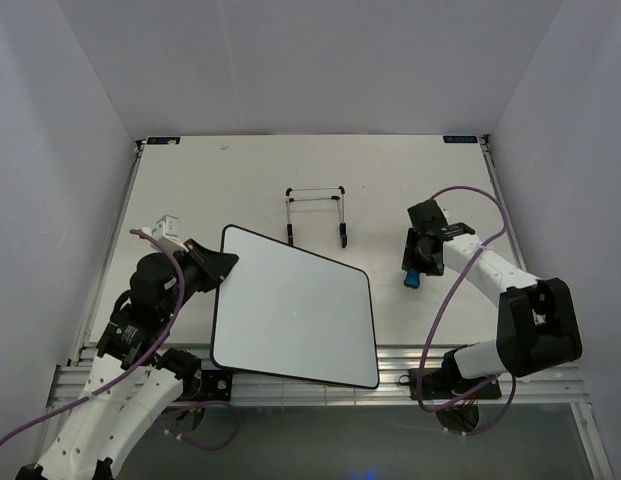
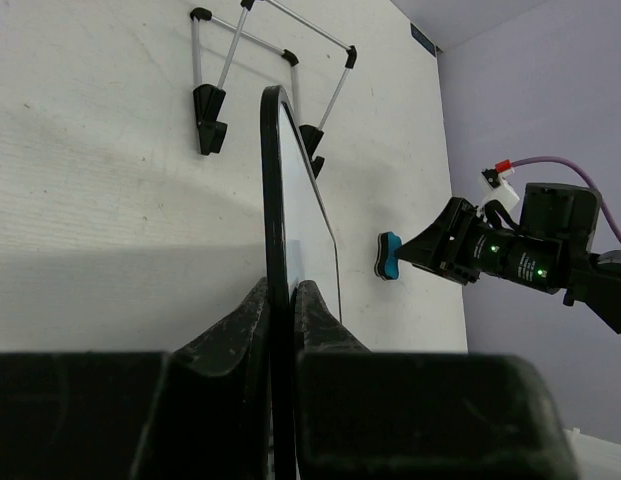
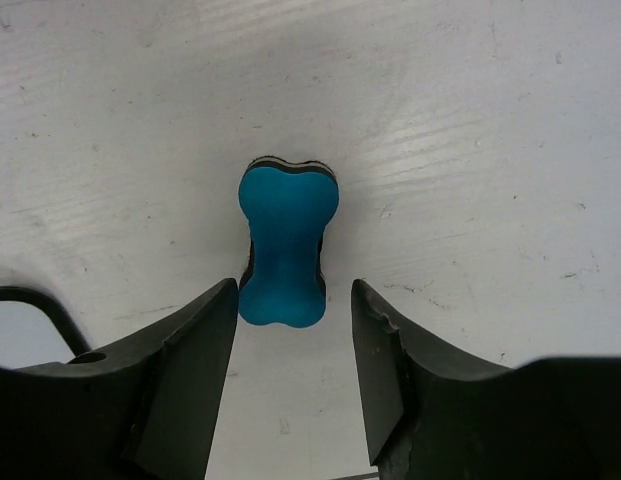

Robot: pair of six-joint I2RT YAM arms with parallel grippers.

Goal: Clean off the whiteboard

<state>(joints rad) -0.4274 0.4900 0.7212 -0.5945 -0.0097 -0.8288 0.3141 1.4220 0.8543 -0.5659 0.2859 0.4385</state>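
The whiteboard (image 1: 295,315) is held at the near middle of the table (image 1: 240,180), its left rim clamped by the left gripper (image 1: 218,262). Near its right edge, the blue bone-shaped eraser (image 3: 286,245) is straddled lengthwise by the right gripper (image 3: 293,295), jaws half open and empty.

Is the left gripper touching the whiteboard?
Touching. In the left wrist view the left gripper has both fingers pressed on the whiteboard edge, one each side, no gap.
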